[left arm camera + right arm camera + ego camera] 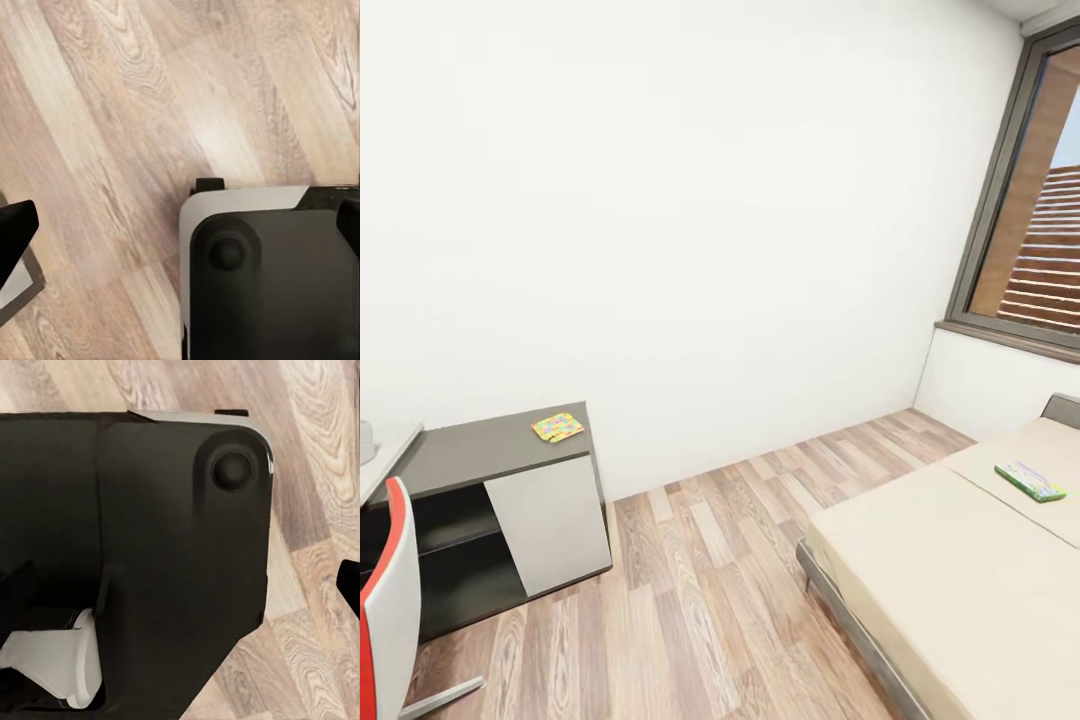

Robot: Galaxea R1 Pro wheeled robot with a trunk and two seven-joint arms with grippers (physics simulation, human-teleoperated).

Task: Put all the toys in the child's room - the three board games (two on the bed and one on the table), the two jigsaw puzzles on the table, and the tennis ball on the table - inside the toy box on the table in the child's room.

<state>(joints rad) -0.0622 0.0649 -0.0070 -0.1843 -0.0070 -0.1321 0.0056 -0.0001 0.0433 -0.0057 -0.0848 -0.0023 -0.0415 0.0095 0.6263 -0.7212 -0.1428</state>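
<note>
One jigsaw puzzle [557, 427], a thin multicolour square, lies on the dark grey cabinet [480, 452] joined to the pale table [382, 455] at the left. On that table, at the picture's edge, a pale grey sliver [364, 441] may be the toy box's side. A green-edged pale blue board game [1030, 481] lies on the beige bed [950, 560] at the right. The tennis ball is out of view. My left gripper [180, 225] and right gripper [180, 585] hang open and empty over the wood floor and my own dark base.
A red and white chair [388, 600] stands at the lower left by the table. Wood-plank floor [700, 590] runs between cabinet and bed. A white wall is ahead and a dark-framed window [1030, 220] is at the upper right.
</note>
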